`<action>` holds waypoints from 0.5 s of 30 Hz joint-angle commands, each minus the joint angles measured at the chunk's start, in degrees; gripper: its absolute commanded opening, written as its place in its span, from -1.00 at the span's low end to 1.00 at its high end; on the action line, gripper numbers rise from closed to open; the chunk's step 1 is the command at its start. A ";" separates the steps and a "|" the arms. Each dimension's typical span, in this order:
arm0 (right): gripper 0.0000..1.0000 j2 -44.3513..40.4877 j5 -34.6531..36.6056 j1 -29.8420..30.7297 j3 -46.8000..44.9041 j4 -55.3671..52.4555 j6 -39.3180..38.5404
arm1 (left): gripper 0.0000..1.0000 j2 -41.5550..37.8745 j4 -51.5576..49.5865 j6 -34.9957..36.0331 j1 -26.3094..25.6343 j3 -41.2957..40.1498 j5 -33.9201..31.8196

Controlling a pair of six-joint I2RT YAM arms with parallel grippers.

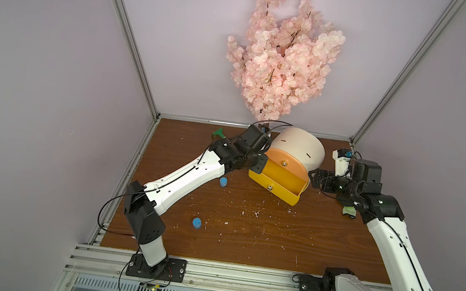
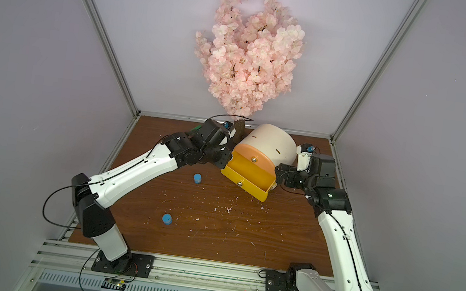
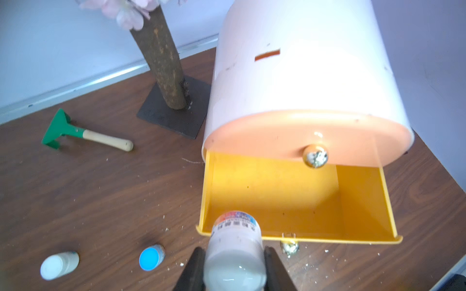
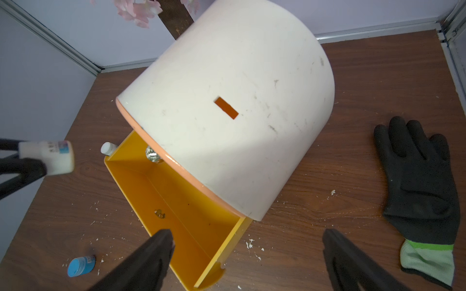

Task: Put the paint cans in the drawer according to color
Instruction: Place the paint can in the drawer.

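Note:
The cream cabinet (image 1: 298,148) stands at the back of the table, its peach top drawer closed. Its yellow drawer (image 1: 281,186) is pulled out, and the inside (image 3: 277,191) holds nothing. My left gripper (image 3: 234,262) is shut on a white paint can (image 3: 235,236), held just above the drawer's left front corner. Another white paint can (image 3: 59,264) lies on the table left of the drawer. Two blue paint cans (image 1: 223,181) (image 1: 197,223) stand in front. My right gripper (image 4: 248,252) is open at the drawer's right end, holding nothing.
A green-headed toy tool (image 3: 63,131) lies at the back left. The pink blossom tree's trunk and dark base plate (image 3: 174,108) stand just left of the cabinet. A black glove (image 4: 418,191) lies right of the cabinet, under my right arm. White crumbs dot the wooden table (image 1: 244,239).

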 commanded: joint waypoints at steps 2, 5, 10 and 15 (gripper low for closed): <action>0.98 -1.65 0.07 0.41 0.15 0.27 0.30 | -0.55 7.02 -3.01 3.27 0.45 6.71 1.62; 0.98 -1.72 -0.05 0.41 -0.21 0.40 0.25 | -0.55 9.78 -3.03 3.74 0.25 8.68 1.73; 0.98 -1.83 0.19 0.41 0.24 0.19 0.04 | -0.53 11.49 -2.93 4.48 -0.52 8.14 1.39; 0.98 -1.69 0.30 0.46 0.57 0.21 0.00 | -0.45 12.88 -2.92 4.75 -0.70 7.24 1.90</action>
